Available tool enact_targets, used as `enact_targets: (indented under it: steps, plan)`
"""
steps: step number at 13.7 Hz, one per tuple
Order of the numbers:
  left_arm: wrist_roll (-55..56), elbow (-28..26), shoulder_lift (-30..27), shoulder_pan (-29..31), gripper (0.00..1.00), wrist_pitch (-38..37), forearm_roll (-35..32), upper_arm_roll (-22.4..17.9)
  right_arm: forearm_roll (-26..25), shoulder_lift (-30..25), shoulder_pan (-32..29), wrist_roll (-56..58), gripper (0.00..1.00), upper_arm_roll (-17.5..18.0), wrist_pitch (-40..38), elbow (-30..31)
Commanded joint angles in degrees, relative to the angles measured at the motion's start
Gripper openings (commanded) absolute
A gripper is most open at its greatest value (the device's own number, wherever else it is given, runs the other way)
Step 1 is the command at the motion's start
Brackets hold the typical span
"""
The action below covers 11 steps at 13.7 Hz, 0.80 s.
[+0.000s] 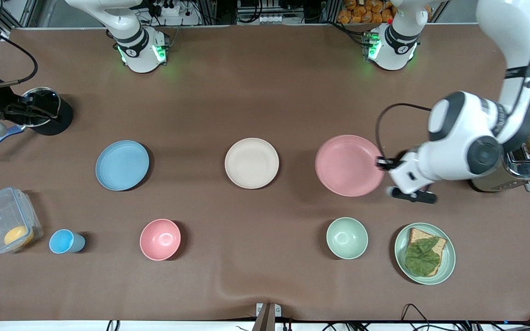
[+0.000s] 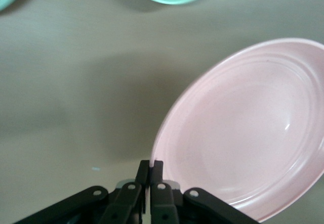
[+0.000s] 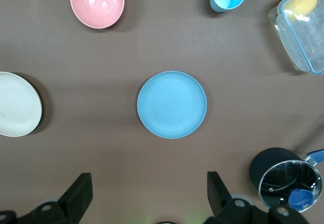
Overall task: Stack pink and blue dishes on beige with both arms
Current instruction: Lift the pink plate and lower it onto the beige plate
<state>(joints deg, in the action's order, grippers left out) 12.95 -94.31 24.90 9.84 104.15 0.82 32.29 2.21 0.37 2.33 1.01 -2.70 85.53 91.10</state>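
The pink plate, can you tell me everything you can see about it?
The pink plate is flat, round and pale pink, with a shallow raised rim and a matte, plastic-looking surface. Nothing lies in it. The whole plate is up off the brown table, because the left pincer is shut on its rim at the left arm's end. It is beside the beige plate, and farther from the front camera than the green bowl.

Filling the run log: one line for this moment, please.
left gripper: shut on pink plate rim | right gripper: open over blue plate | beige plate: bare
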Motion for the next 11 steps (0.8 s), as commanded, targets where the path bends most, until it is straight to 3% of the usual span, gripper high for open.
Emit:
enact_targets:
  steps: [1,11]
  plan:
    - [5.7,3.7,4.9,-6.4,0.0,-0.3,1.8,1.2,0.4,0.2,-1.2,-0.6,1.0,0.7,-0.8,-0.7]
    - [18.2,4.0,16.0,-21.4,0.0,17.7,3.6,0.1,0.3,0.4,-1.3,-0.5,1.0,0.6,-0.9,-0.7]
